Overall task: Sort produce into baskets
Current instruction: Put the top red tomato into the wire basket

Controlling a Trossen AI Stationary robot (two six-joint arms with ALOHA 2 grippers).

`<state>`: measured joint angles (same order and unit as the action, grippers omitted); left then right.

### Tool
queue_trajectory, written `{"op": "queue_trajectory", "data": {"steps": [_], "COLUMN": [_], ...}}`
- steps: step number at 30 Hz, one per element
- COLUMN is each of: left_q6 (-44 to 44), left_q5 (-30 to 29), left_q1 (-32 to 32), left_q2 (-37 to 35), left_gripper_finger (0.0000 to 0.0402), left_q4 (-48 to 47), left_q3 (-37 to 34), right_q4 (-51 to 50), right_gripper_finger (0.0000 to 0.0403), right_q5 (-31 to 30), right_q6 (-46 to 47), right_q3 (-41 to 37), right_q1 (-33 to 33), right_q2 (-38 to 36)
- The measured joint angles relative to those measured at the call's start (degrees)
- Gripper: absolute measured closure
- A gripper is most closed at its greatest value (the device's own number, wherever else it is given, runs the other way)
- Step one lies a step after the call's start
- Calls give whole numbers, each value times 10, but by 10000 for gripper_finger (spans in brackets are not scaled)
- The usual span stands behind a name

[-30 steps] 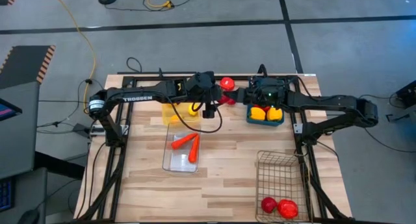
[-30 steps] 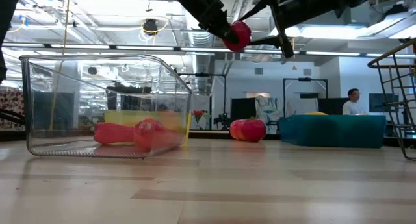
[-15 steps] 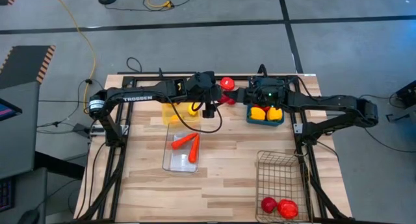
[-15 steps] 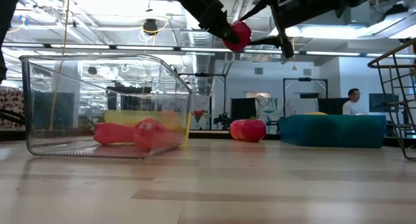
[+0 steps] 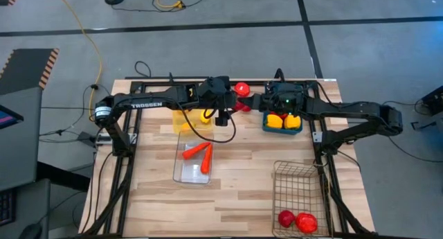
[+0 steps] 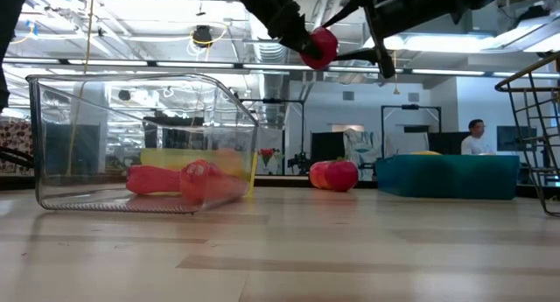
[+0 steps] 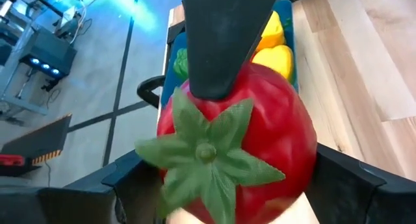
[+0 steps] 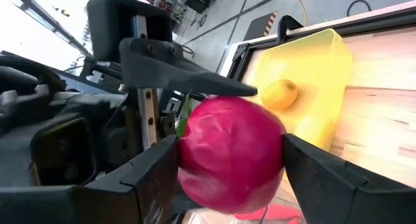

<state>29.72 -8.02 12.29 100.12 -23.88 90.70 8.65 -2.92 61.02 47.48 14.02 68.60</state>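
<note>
A red tomato [image 5: 241, 90] with a green calyx [image 7: 207, 152] hangs high above the table's far middle; it also shows in the low view [image 6: 320, 46]. My left gripper [image 5: 237, 92] comes from the table's left and my right gripper [image 5: 250, 98] from the right. Both are shut on the tomato. A yellow bin [image 5: 185, 121] holds a lemon [image 5: 205, 116]. A clear bin [image 5: 193, 166] holds carrots [image 5: 197, 152]. A blue bin [image 5: 282, 128] holds yellow peppers [image 5: 284, 120]. A wire basket [image 5: 299, 187] holds red produce [image 5: 297, 220]. My left gripper pinches the tomato between its two fingers [image 7: 133, 175] on two opposite sides [image 7: 302, 146]. The fingers come slanting down from the table's left. The tomato is lifted clear, its calyx toward my left wrist. My right gripper pinches the tomato between its two fingers [image 8: 149, 175] on two other opposite sides [image 8: 190, 152]. The fingers come level from the table's right, crossed to the left gripper's pair; one of them shows on the tomato in the left wrist view [image 7: 224, 49].
More red produce [image 5: 242, 106] lies on the table under the tomato, between the yellow bin and the blue bin; it also shows in the low view [image 6: 333, 174]. Bare wood lies between the clear bin and the wire basket [image 5: 242, 176].
</note>
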Motion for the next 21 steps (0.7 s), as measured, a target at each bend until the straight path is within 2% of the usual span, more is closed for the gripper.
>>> {"op": "queue_trajectory", "data": {"steps": [9, 21], "left_q6": [12, 11], "left_q5": [2, -8], "left_q1": [-4, -4], "left_q2": [0, 0], "left_gripper_finger": [46, 42], "left_q4": [23, 16], "left_q3": [1, 1], "right_q4": [6, 4], "right_gripper_finger": [113, 113], "right_q5": [6, 10], "right_q6": [2, -15], "right_q3": [0, 0], "right_q1": [0, 11], "right_q2": [1, 0]}}
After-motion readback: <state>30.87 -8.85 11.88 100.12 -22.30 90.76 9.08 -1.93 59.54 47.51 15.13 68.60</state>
